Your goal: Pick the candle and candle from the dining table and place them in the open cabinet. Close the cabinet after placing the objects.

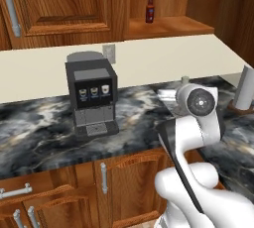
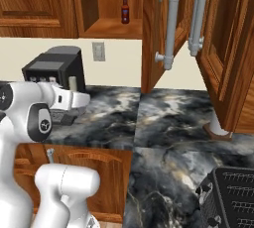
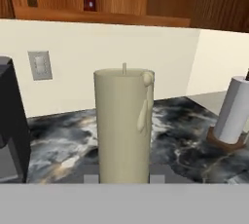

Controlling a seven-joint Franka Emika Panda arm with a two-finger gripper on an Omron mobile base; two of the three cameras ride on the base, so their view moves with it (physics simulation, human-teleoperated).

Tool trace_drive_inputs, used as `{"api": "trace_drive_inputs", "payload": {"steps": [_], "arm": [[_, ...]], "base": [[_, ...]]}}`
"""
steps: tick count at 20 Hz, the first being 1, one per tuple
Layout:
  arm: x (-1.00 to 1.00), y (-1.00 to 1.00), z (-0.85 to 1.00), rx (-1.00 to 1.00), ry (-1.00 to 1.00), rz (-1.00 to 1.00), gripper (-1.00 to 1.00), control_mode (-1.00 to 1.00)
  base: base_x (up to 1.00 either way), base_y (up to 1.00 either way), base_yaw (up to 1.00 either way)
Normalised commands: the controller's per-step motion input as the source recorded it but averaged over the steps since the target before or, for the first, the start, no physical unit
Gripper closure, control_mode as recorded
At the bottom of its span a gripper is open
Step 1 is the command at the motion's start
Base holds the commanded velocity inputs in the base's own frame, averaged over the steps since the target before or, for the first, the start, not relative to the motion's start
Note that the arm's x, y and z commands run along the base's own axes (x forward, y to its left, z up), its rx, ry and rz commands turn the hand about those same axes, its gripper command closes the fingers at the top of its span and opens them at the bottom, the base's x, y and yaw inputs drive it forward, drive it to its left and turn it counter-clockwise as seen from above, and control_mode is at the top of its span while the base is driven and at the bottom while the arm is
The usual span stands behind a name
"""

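The tool (image 3: 121,179) is clamping a tall beige candle (image 3: 124,125), its two dark tips pressing the base from either side while the candle is standing upright between them, wick up and a wax drip showing near the rim. The arm is carrying it above the dark marbled bench (image 1: 39,138), over the stretch between the black coffee machine (image 1: 92,95) and the paper towel roll (image 1: 245,88) by the bench's right end.

The step in hand looks like the carry up to the open cabinet. To do it well, the arm should be keeping the candle vertical and lifting well clear of the bench's back edge before swinging toward the shelf (image 1: 168,26), where a small red bottle with a dark cap (image 1: 150,8) is already standing. Setting the candle down beside that bottle, not against it, seems wise.

Room is tightest on the right: an open cabinet door (image 2: 158,28) with a long silver bar handle (image 2: 171,24) is jutting out over the bench, and another door is hanging just beyond it. The coffee machine is hemming in the left. Straight ahead, the cream wall with its outlet (image 3: 40,65) is leaving open space for rising.
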Motion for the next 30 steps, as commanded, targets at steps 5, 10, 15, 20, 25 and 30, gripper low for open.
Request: {"api": "trace_drive_inputs", "payload": {"steps": [5,10,15,20,25,30], "arm": [[0.03,-0.15,0.57,-0.09,-0.16,0.0,1.0,-1.0],[0.3,-0.06,0.58,-0.12,-0.06,0.0,1.0,-1.0],[0.42,0.0,0.49,-0.12,-0.03,0.0,1.0,-1.0],[0.31,0.0,0.54,-0.11,0.0,-0.01,1.0,-1.0],[0.37,-0.05,0.32,-0.04,0.0,-0.03,1.0,-1.0],[0.31,-0.17,0.19,0.0,0.0,-0.02,1.0,-1.0]], "base": [[0.0,0.0,0.0],[0.0,0.0,0.0],[0.0,0.0,0.0],[0.0,0.0,0.0],[0.0,0.0,0.0],[0.0,0.0,0.0]]}}
